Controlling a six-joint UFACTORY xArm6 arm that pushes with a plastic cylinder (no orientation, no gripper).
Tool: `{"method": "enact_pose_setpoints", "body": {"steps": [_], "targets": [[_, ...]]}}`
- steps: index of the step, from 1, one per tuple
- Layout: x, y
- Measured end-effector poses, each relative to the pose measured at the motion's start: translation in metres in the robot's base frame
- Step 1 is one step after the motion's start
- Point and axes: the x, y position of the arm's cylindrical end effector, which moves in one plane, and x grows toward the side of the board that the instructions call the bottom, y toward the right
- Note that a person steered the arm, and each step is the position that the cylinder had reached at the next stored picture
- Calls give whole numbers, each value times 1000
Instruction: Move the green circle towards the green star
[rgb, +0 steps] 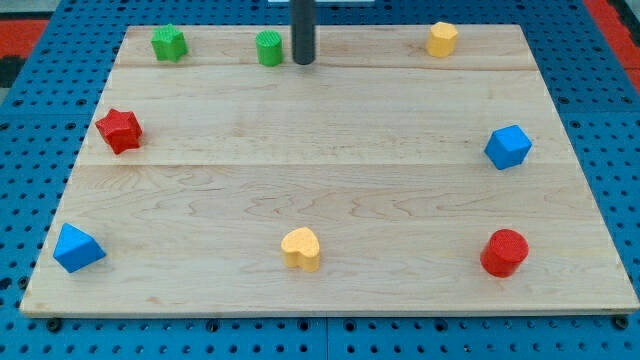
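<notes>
Positioned at the 12 o'clock edge of the wooden board (330, 180), my tip (303, 61) stood just beside the green circle (269, 48), on that block's 3 o'clock side; whether rod and block were touching could not be told from the camera view; the arm carried no gripper, so nothing was held and there was no opening to report, only the bare rod end resting at table height.

Task items: the green circle lay near the board's 12 o'clock edge, slightly toward 11 o'clock; the green star (168, 43) lay at the circle's 9 o'clock, near the board's 10-to-11 o'clock corner, well apart from it with bare wood between.

Other blocks: a red star (119, 130) at 9 o'clock; a blue block (77, 248) at 8 o'clock; a yellow heart (300, 248) at 6 o'clock; a red circle (503, 252) at 4 o'clock; a blue block (508, 147) at 3 o'clock; a yellow block (442, 39) at 1 o'clock; none stood on the line between circle and star.

Step in hand, as judged: the tip was set behind the circle, ready to push. Next move, as judged: a straight push toward 9 o'clock, kept centred on the circle so it did not slip off toward the board's edge; stop short of striking the star.
</notes>
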Motion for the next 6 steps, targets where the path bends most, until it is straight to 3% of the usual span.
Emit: {"method": "enact_pose_setpoints", "body": {"steps": [2, 3, 4, 5, 6], "targets": [[-8, -78], [-10, -8], [-60, -37], [-65, -111], [-24, -172]]}}
